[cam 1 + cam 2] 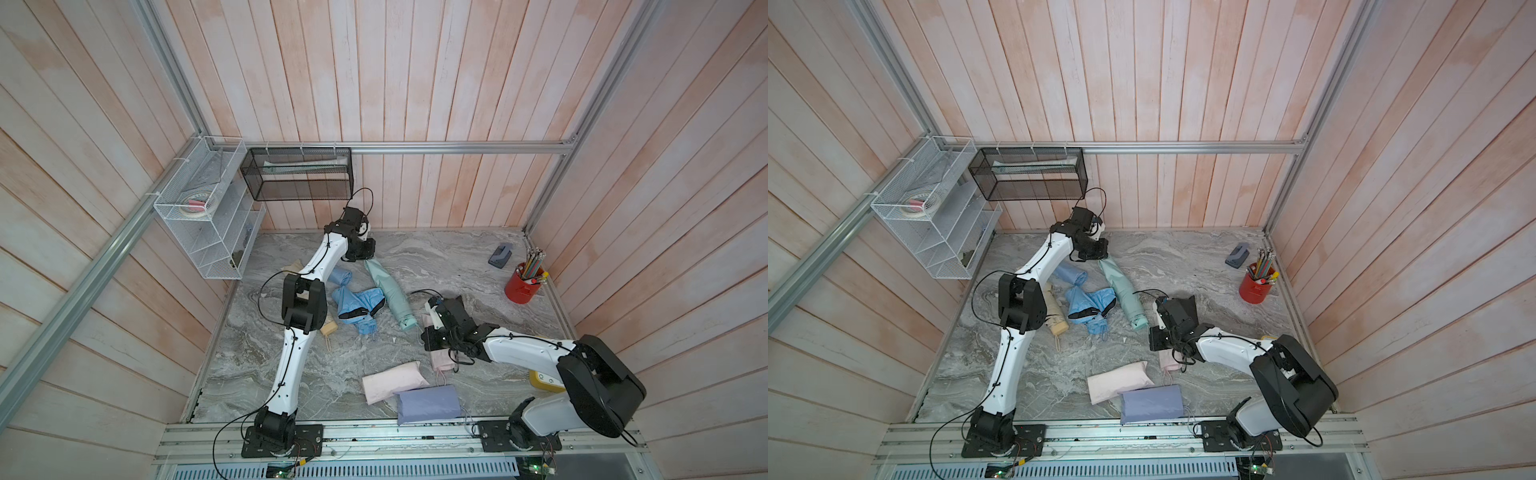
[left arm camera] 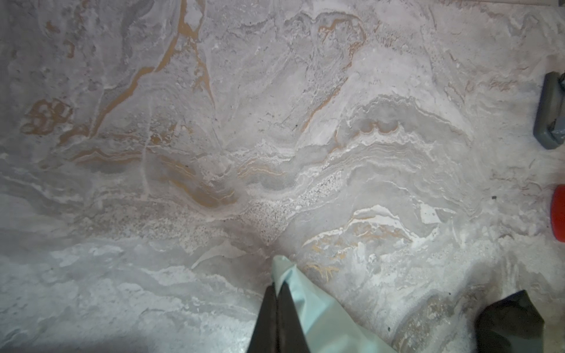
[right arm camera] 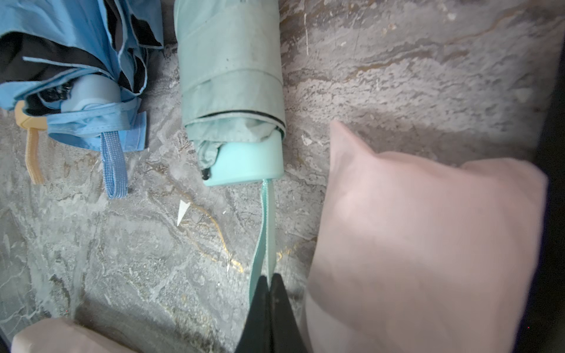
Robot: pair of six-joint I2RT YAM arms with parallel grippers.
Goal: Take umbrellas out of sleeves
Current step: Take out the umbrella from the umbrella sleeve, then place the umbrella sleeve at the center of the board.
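Mint umbrella (image 3: pixel 244 162) between both, left gripper (image 2: pixel 276 285) pinching mint sleeve (image 2: pixel 308 308), right gripper (image 3: pixel 270 276) pinching wrist cord (image 3: pixel 266 220)

Mint umbrella (image 3: pixel 247 165): partly out of the mint sleeve (image 3: pixel 229 61), its rolled canopy and handle end showing; umbrella cut off by the frame's top edge. Beige umbrella (image 1: pixel 328 329): mostly behind the left arm (image 1: pixel 301 307) in a top view. Yellow item (image 1: pixel 537 384): largely behind the right arm (image 1: pixel 582 374), kind unclear. Pink sleeve (image 3: pixel 428 244): blurred, cut off below. Grey object (image 2: pixel 550 113), red object (image 2: pixel 560 214): each cut by the left wrist view's edge. White wire shelf (image 1: pixel 183 216): lower contents too small to tell.
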